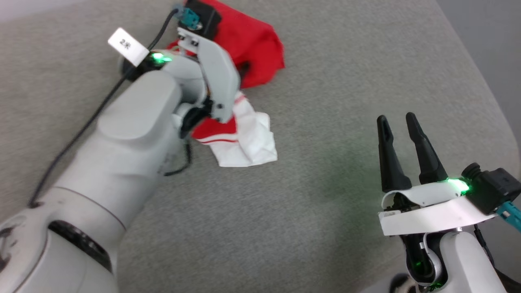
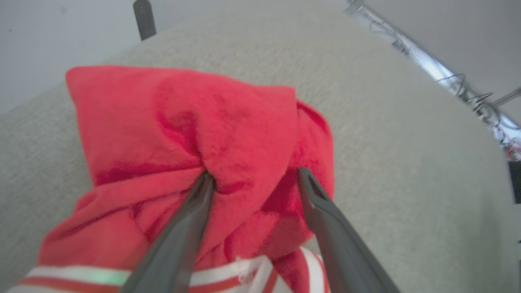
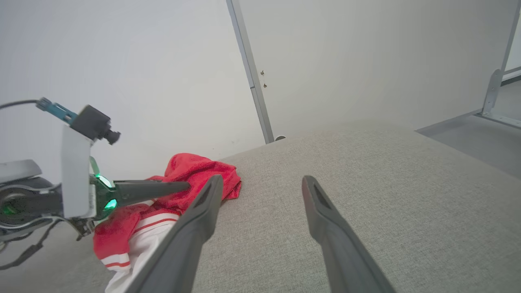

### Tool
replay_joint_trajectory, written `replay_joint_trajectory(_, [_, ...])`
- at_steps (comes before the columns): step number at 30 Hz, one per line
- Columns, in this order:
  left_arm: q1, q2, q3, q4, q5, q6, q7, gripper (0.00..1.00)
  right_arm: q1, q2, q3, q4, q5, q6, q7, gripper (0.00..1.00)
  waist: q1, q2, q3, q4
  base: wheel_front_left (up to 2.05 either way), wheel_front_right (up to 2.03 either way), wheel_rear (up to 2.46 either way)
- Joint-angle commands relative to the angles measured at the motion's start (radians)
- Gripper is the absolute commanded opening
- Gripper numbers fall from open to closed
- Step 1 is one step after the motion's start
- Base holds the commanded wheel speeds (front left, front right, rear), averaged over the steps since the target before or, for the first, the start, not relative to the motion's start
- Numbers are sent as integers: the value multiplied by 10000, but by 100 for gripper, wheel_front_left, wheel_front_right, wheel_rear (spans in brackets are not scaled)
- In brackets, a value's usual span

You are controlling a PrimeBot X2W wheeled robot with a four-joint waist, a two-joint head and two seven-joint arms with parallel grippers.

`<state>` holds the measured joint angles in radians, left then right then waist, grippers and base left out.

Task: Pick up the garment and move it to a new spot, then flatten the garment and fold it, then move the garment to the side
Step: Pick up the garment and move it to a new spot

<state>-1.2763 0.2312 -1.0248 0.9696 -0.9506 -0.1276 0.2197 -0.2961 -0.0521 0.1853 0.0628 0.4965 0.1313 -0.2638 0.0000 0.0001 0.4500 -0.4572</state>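
Left wrist view is showing the left tool [image 2: 254, 177] with its two long dark fingers [image 2: 183, 228] spread apart, straddling a raised ridge of a crumpled red basketball jersey with white sleeves and red-and-white striped trim [image 2: 183, 122]. Both fingertips are pressing into the red cloth, one on each side of the ridge, without squeezing it flat. The jersey is lying in a bunched heap on a grey fabric-covered table [image 2: 407, 183], with the striped trim sitting nearest the camera.

Head view is showing the jersey toward the far left part of the table, partly hidden under the pale left arm [image 1: 134, 134]. A white sleeve is spilling out toward the robot, below the red bulk. A black cable [image 1: 81, 128] is running beside that arm. The right tool [image 1: 397, 118] is hovering at the lower right, well apart from the jersey. Its fingers are spread and holding nothing, pointing away from the robot over bare table.
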Motion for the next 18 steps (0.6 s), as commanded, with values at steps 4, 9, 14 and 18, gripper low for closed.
replay_joint_trajectory(4, [290,110,84,-794,-735,-31,-868,100,144,-9,89,181,-678,-10,-2,100,0,-1,-1062,1452,0,0,0])
replay_joint_trajectory(9, [1083,425,215,-1736,-1694,-33,-2036,100,246,-578,194,466,-1098,-10,-2,100,0,-1,-1686,2662,0,0,0])
replay_joint_trajectory(14, [2339,1045,98,-2274,-2314,-32,-3114,100,359,-1160,269,720,-1215,-10,-2,100,0,-1,-2232,3650,0,0,0])
replay_joint_trajectory(18, [3647,1297,20,-2278,-2606,-33,-4168,100,691,-1560,6,876,-1183,-12,-3,100,0,-1,-2730,4336,0,0,0])
